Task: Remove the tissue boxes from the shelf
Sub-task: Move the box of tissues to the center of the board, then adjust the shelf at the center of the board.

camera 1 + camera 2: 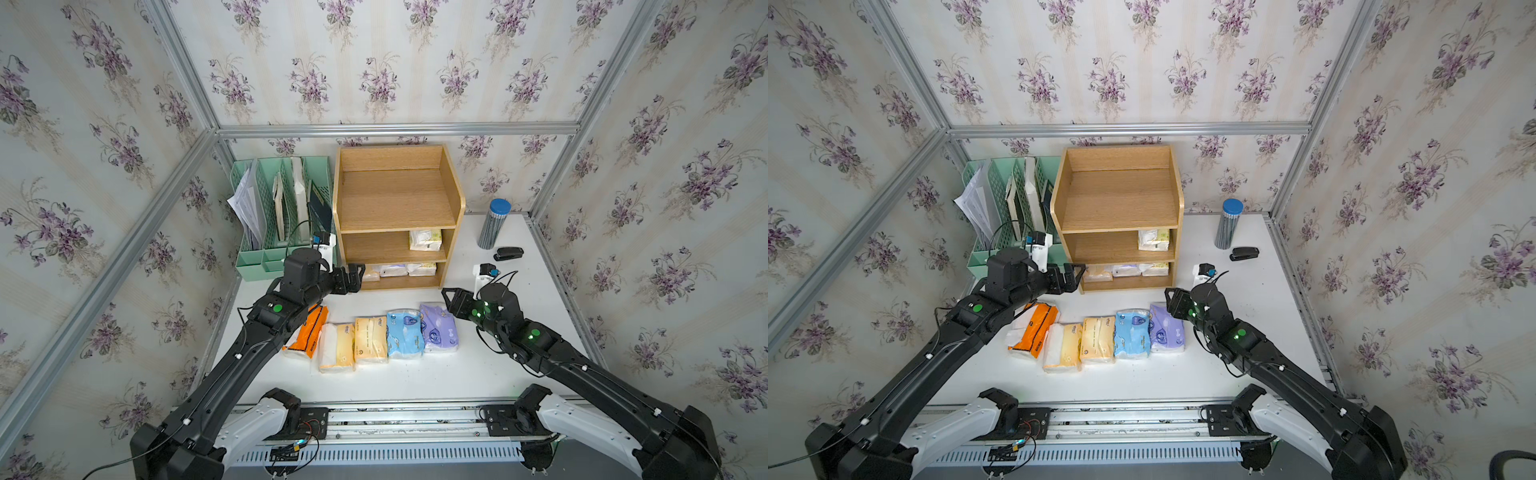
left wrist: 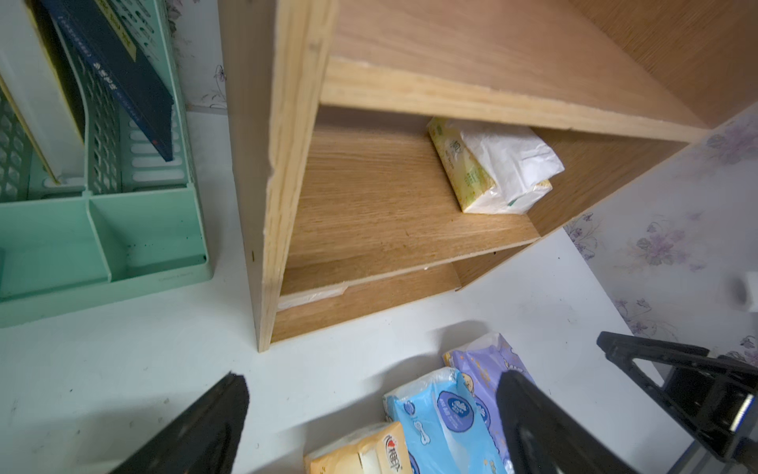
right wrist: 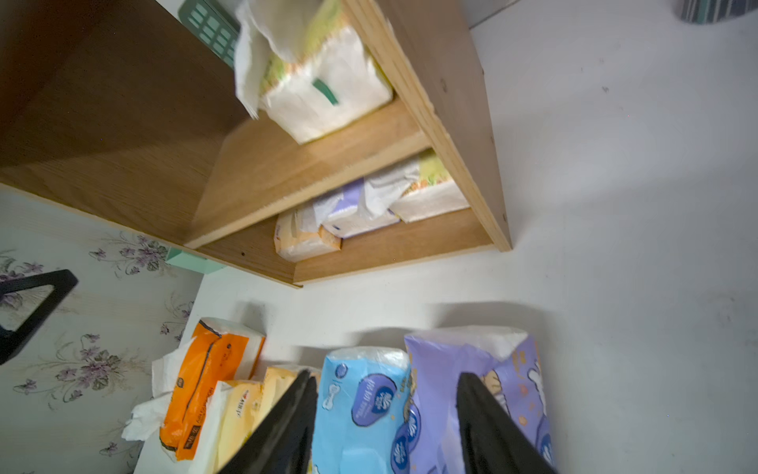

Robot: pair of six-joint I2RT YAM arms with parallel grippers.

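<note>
Three soft wrapped tissue packs [image 1: 392, 270] on the wooden shelf's [image 1: 399, 199] bottom tier, at the desk's [image 1: 415, 374] far edge, are half hidden by the board above; one more is seen on the middle tier. Five crinkled packs are laid at mid-desk, the orange pack [image 1: 309, 334] partly covered by the left arm [image 1: 249, 353]; the left gripper [image 1: 357, 275] is held wide, empty, beside the shelf; the right gripper [image 3: 386, 377], half apart and empty, above the purple pack [image 1: 438, 328].
</note>
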